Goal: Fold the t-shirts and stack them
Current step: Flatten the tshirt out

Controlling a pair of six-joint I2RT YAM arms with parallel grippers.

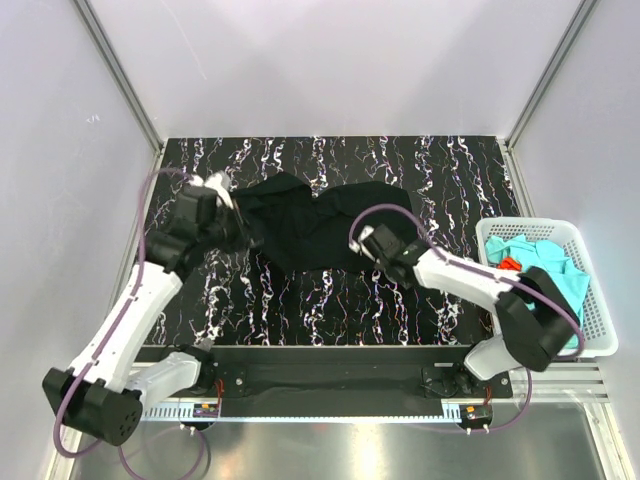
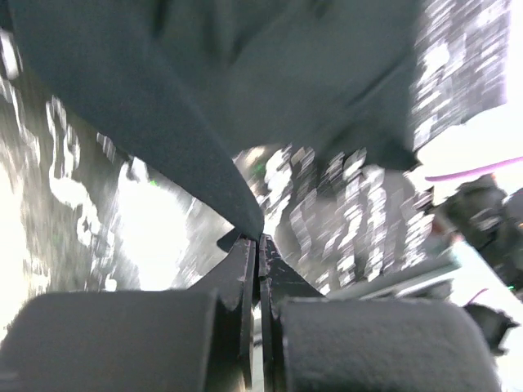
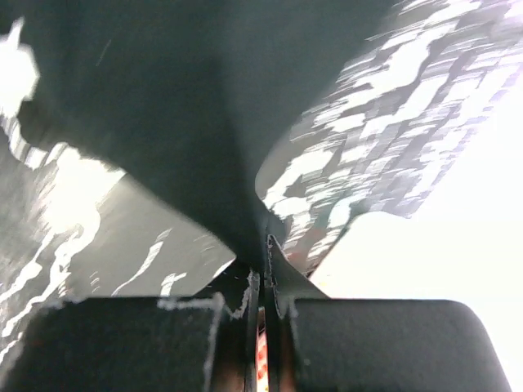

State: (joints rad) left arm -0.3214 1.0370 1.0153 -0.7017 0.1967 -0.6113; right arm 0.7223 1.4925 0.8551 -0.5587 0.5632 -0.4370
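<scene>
We're gripping the black tee (image 1: 310,228) w/ both arms. In the top view it's lying bunched, not flat, across the upper middle of the frame on the black-and-white marbled table (image 1: 300,300). The L gripper (image 1: 238,230) is sitting at the tee's left end, upper left of centre. The R gripper (image 1: 378,245) is sitting at its lower right edge, just right of centre.

In the L wrist view we're seeing the L gripper (image 2: 258,245) w/ jaws pressed together at mid frame, pinching a corner of the black tee (image 2: 163,82). The cloth is fanning up & out to fill the top of the frame. The pic is blurry, so we can't make out any fold detail.

In the R wrist view the R gripper (image 3: 263,249) is likewise closed tight, nipping a point of the black tee (image 3: 180,106). The fabric is spreading over the upper left & centre, w/ table pattern showing upper right.

At the right edge of the top view a white lattice basket (image 1: 597,300) is holding the turquoise tees (image 1: 548,268) in a heap. The orange-red tee (image 1: 511,263) is peeking out near the basket's left side. The basket is sitting apart from the black tee.
</scene>
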